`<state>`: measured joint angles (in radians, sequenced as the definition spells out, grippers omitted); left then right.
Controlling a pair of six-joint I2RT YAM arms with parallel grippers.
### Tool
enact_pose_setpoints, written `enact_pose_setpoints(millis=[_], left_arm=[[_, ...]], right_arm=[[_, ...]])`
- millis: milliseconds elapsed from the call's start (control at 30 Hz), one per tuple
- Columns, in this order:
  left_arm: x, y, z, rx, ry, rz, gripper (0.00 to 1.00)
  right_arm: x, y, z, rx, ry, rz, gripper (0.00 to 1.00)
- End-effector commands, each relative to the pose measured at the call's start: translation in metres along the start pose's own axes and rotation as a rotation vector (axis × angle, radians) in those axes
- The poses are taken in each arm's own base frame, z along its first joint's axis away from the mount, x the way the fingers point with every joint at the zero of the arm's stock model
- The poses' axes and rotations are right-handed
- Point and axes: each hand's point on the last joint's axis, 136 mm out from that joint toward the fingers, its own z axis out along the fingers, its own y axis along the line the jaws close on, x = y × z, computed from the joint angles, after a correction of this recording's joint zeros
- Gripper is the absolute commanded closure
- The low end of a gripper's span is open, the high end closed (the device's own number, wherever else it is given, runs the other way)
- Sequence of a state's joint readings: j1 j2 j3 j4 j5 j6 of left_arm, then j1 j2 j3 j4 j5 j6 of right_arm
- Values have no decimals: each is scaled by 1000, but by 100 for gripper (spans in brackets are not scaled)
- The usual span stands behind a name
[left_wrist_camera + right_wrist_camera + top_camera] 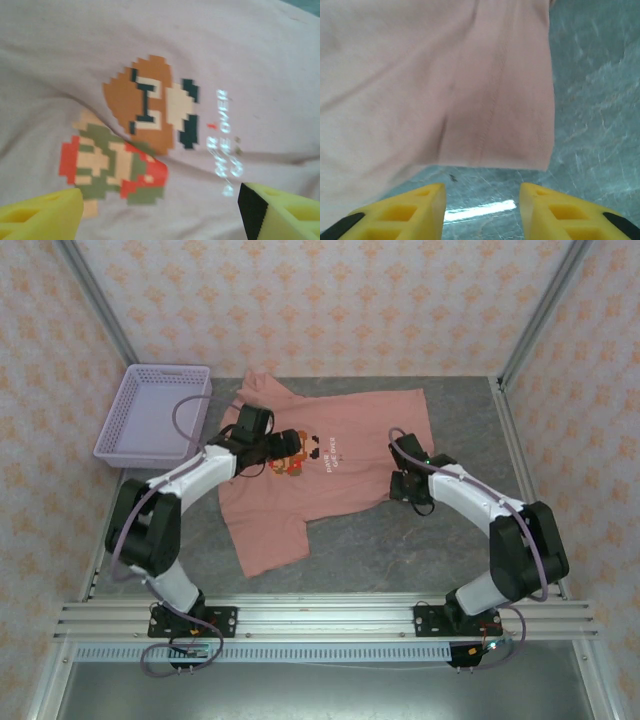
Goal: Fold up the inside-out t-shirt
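Observation:
The t-shirt [350, 425] lies spread on the grey table, salmon-pink, with its blocky print [305, 452] facing up. My left gripper [282, 446] hangs over that print, open. In the left wrist view the print [145, 110] and a line of white lettering [225, 140] show beyond my left gripper [160, 212], with nothing between the yellow fingers [45, 215]. My right gripper [401, 452] sits at the shirt's right part, open. In the right wrist view a hemmed corner of the t-shirt [470, 90] lies just beyond my right gripper [482, 202], with bare table between the fingertips.
A lavender plastic basket [140, 445] stands at the back left, beside the shirt's sleeve. Metal frame posts [535, 315] rise at the back corners. Bare grey table [400, 540] stretches between the shirt and the arm bases.

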<state>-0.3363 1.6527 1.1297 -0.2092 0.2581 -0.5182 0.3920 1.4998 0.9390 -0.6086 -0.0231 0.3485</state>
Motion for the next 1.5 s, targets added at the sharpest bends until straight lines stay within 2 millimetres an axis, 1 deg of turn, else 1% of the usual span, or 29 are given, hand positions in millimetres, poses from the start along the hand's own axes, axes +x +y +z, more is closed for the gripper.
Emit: enact_pose_setpoints(millis=[0, 100, 200, 333, 433, 533, 600, 667, 767, 800, 833, 967, 1033, 1233, 1333, 1400, 1467], left_arm=[[42, 2, 7, 4, 94, 12, 17], [60, -1, 15, 11, 132, 29, 17], [69, -7, 24, 31, 157, 40, 18], [79, -29, 33, 77, 185, 81, 18], [85, -50, 37, 114, 196, 122, 18], [94, -75, 40, 162, 209, 184, 20], [100, -93, 42, 197, 214, 244, 22], [109, -106, 47, 216, 226, 300, 26], [122, -115, 61, 208, 249, 373, 33], [129, -111, 71, 177, 270, 397, 36], [132, -110, 75, 161, 282, 422, 38], [154, -114, 85, 128, 329, 569, 44], [165, -108, 90, 78, 353, 633, 48], [187, -80, 93, -2, 421, 675, 71], [197, -64, 92, -31, 456, 682, 83], [203, -55, 90, -49, 477, 689, 94], [207, -48, 88, -57, 489, 693, 100]], right_arm=[[2, 2, 13, -4, 5, 55, 60], [-6, 14, 19, -46, -6, 62, 61], [-11, 21, 27, -57, 3, 54, 61], [-11, 22, 35, -47, 12, 44, 61], [-12, 21, 41, -32, 14, 41, 62], [-14, 18, 44, -12, 13, 35, 69], [-15, 14, 45, 5, 12, 32, 77], [-16, 11, 45, 9, 11, 35, 83], [-17, 8, 42, 6, 7, 41, 90], [-17, 8, 41, 0, 7, 45, 93], [-17, 7, 40, -5, 9, 47, 94], [-18, 5, 32, -38, 10, 73, 95], [-19, 2, 29, -46, 13, 84, 95], [-18, -16, 28, 3, 26, 82, 95], [-18, -24, 27, 28, 38, 82, 95], [-17, -29, 25, 37, 40, 85, 95], [-16, -33, 23, 47, 44, 87, 95]])
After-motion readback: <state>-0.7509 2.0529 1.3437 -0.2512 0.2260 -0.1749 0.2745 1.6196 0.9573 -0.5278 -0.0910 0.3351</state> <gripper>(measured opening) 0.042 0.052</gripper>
